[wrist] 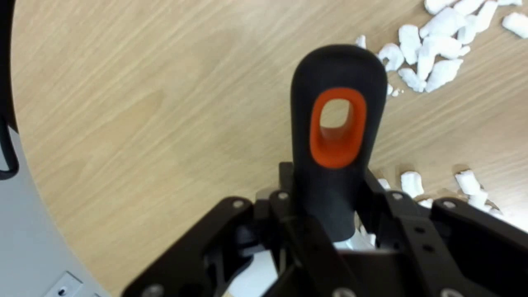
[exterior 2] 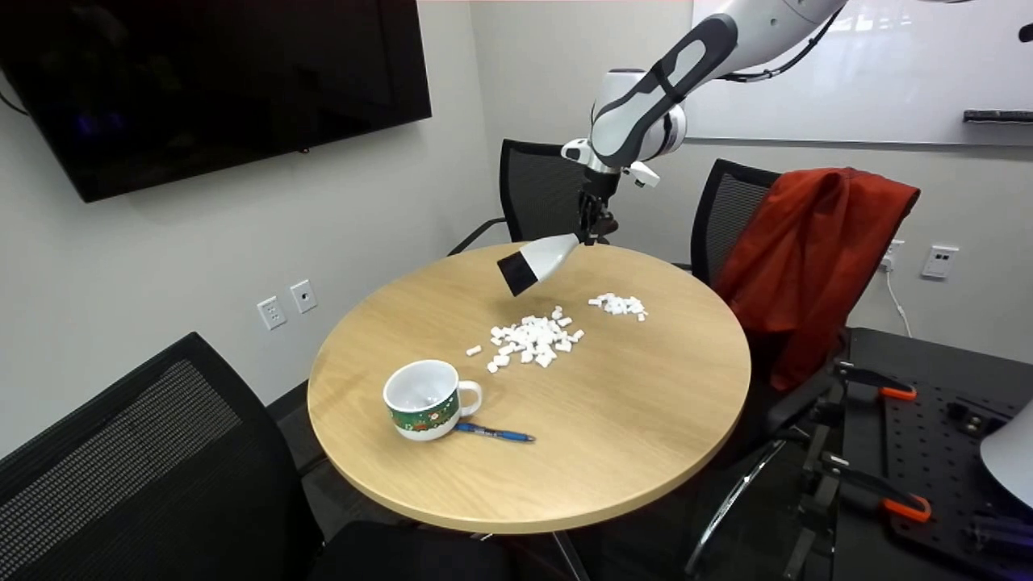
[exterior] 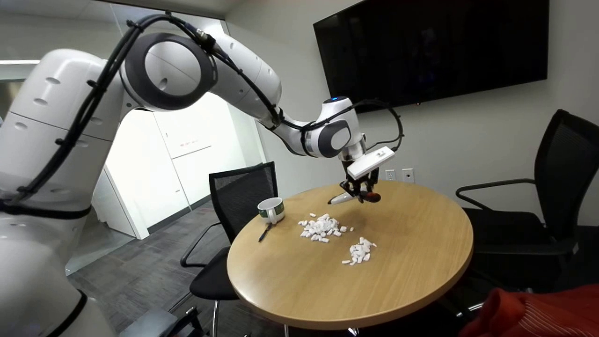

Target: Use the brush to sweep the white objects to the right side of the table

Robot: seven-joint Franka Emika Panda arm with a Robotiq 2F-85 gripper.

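My gripper (exterior: 361, 188) is shut on the dark handle of the brush, which has a red-lined hole and fills the middle of the wrist view (wrist: 339, 68). The brush's white head (exterior 2: 547, 255) slants down with its black edge low over the far part of the round table (exterior 2: 637, 452); I cannot tell whether it touches. The white objects lie in a larger pile (exterior 2: 533, 340) and a smaller pile (exterior 2: 620, 305), with a few loose bits. Both piles also show in an exterior view (exterior: 322, 227). Some bits (wrist: 441, 43) show right of the handle in the wrist view.
A white and green cup (exterior 2: 428, 399) stands near the table edge with a blue pen (exterior 2: 494, 433) beside it. Black chairs (exterior: 243, 196) surround the table. A red jacket (exterior 2: 815, 258) hangs on one. A wall with a dark screen (exterior: 435, 51) is behind.
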